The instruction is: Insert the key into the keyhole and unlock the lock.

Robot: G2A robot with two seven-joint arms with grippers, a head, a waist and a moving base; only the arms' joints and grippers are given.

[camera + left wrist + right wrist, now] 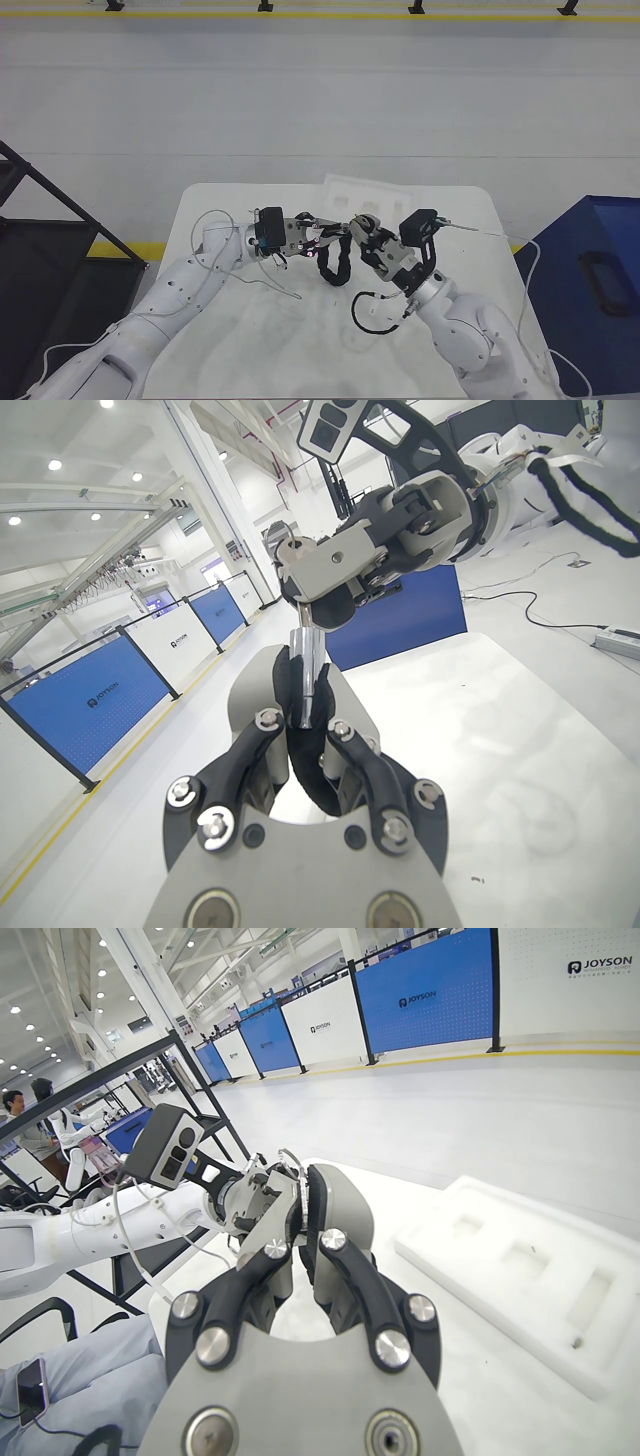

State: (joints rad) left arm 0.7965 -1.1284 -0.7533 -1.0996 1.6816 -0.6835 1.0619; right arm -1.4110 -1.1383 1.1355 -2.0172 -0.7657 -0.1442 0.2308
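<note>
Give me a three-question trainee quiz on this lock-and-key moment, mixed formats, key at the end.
1. True or false: the left gripper is shut on the chrome lock.
2. What does the right gripper hold? A) the key B) a loose cable C) a screwdriver
3. Fill in: the white foam tray lies on the ___.
Key: 1 true; 2 A; 3 table.
</note>
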